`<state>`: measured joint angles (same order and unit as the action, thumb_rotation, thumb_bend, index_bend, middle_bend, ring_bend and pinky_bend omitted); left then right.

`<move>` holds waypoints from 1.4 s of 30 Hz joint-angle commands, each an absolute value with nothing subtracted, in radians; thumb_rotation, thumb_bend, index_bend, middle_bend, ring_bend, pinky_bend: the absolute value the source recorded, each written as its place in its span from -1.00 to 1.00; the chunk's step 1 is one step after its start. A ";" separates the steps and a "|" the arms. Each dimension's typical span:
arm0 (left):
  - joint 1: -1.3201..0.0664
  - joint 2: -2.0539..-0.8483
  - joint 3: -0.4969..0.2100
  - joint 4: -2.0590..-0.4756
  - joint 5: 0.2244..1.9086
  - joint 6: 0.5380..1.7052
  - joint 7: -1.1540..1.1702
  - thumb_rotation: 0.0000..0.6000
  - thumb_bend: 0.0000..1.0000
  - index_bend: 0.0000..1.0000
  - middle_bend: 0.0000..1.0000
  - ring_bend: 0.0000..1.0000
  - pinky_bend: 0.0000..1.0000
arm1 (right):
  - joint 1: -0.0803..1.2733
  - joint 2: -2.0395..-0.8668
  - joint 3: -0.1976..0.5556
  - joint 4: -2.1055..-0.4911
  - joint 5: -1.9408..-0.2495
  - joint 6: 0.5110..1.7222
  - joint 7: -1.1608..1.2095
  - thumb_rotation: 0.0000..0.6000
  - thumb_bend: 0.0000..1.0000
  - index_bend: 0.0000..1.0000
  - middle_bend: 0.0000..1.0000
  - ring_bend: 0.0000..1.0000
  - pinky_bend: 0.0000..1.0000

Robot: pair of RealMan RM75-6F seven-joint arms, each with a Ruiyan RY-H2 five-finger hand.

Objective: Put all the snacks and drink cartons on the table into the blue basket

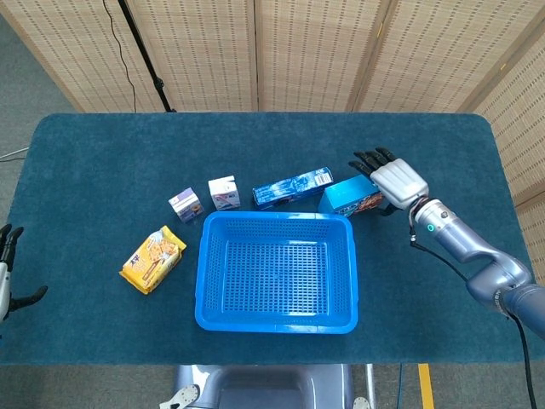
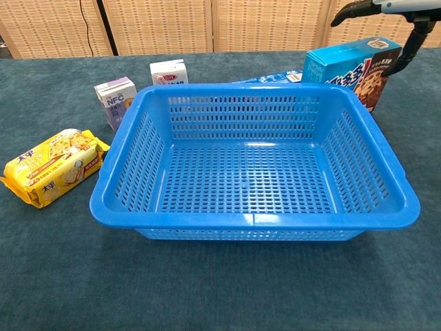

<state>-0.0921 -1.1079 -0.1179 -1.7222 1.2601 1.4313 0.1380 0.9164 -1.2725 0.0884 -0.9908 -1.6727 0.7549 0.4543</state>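
The blue basket [image 1: 277, 319] [image 2: 255, 221] sits mid-table with nothing in it. Behind its right corner stands a blue cookie box [image 1: 349, 196] [image 2: 351, 65]. My right hand [image 1: 393, 181] [image 2: 396, 10] hovers over that box with fingers spread, holding nothing. A long blue box [image 1: 292, 188] [image 2: 272, 76] lies behind the basket. Two small drink cartons [image 1: 186, 204] [image 1: 224, 192] [image 2: 115, 101] [image 2: 169, 72] stand to the back left. A yellow snack pack [image 1: 153, 259] [image 2: 52, 167] lies left of the basket. My left hand [image 1: 7, 273] rests open at the table's left edge.
The table [image 1: 85, 170] is covered in dark teal cloth. Woven screens [image 1: 306, 51] stand behind it, and a black stand [image 1: 140, 51] leans at the back left.
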 commanded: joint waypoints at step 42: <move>-0.094 -1.105 -0.106 -1.728 1.286 1.431 0.123 1.00 -0.73 -1.00 -1.00 -1.00 -1.00 | 0.818 -1.046 0.115 -1.416 -1.828 1.369 0.362 1.00 0.84 0.12 0.12 -0.01 -0.08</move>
